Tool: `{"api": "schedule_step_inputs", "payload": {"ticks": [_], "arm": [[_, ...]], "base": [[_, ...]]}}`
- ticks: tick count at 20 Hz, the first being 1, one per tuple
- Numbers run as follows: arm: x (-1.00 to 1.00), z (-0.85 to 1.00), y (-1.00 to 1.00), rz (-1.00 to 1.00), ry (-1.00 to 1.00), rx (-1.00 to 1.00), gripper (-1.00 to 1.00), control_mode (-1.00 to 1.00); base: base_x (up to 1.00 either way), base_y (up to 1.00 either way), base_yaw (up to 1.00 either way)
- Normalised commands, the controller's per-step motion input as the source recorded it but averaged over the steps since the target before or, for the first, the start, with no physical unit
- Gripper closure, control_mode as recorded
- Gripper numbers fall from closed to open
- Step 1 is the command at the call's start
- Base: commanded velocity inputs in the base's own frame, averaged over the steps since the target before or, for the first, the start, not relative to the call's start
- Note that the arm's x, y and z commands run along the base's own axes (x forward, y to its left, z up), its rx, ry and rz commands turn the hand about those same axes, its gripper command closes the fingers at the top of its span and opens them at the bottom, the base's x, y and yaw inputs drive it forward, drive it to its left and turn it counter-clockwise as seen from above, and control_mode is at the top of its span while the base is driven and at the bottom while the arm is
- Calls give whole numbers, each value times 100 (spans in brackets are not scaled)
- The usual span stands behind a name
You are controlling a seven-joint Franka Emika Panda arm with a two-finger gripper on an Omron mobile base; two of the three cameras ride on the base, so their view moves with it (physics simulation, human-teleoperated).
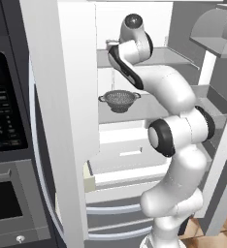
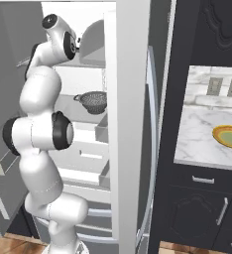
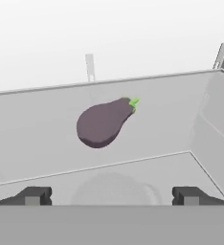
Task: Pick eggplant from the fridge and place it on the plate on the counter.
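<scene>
— Nearest us, what do you see?

— The gripper (image 3: 111,196), its two dark fingertips (image 3: 35,195) spread wide apart, holding nothing. Beyond them, on a grey shelf (image 3: 47,124), lies the eggplant (image 3: 103,123) — dark purple, green stem pointing up and to the right in the hand view, apart from both tips.

— And the arm?

— It reaches into the open fridge (image 1: 72,97), its hand up at an upper shelf. A shelf lower sits a dark mesh colander (image 1: 119,100), well clear of the arm.

— Where's the plate?

— Off to the right, on the marble counter (image 2: 200,134) — the plate (image 2: 229,136) with its yellow-orange rim and pale green centre, past the fridge door and a dark cabinet column. To the left of the fridge is a dark oven panel (image 1: 6,121).
</scene>
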Motion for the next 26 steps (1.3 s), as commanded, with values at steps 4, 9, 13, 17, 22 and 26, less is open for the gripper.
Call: {"api": "schedule_step_inputs", "payload": {"ticks": [4,9,13,17,22,26], "arm": [[38,0,4,-4,1,0,-100,-100],[39,0,2,-2,5,0,-100,-100],[39,0,0,0,5,0,-100,-100],[44,-1,2,0,3,0,-100,-100],[41,-4,5,0,2,0,-100,-100],[24,0,1,0,4,0,-100,-100]], "base": [[0,0,0],[0,0,0],[0,0,0],[0,0,0],[0,0,0],[0,0,0]]}}
